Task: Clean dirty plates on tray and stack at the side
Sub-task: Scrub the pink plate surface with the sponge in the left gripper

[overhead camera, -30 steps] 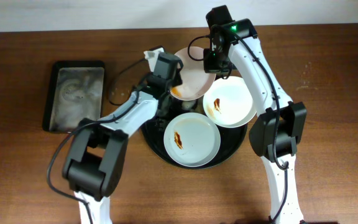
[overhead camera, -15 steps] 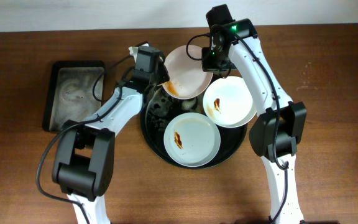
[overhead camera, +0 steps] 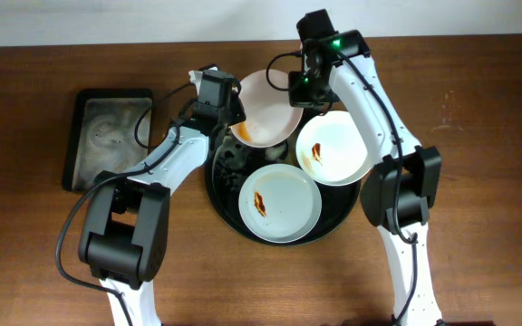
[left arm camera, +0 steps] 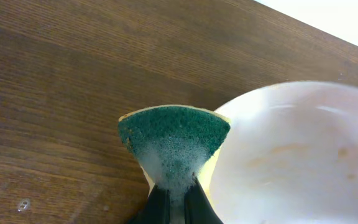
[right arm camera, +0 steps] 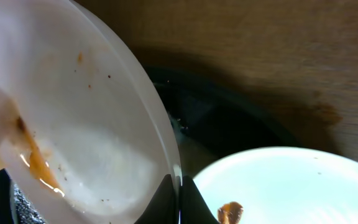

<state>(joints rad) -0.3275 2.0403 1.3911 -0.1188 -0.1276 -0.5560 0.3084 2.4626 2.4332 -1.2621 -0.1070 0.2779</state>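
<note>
I see left gripper (left arm camera: 173,204), clamped on sponge (left arm camera: 174,134), backed off plate (overhead camera: 268,107) face to its rim; right gripper (right arm camera: 179,190) stays clamped on plate.

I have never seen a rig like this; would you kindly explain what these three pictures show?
These are two robot arms at a brown wooden table, each ending in a two-finger gripper. One picture looks down from above; the other two come from wrist cameras. The left gripper pinches a foamy green and yellow sponge next to a round white plate smeared with orange-brown sauce, which the right gripper holds tilted by its rim. Two more smeared white plates lie on the large round black tray. A rectangular black tray holding foamy water sits on the left arm's side.
</note>
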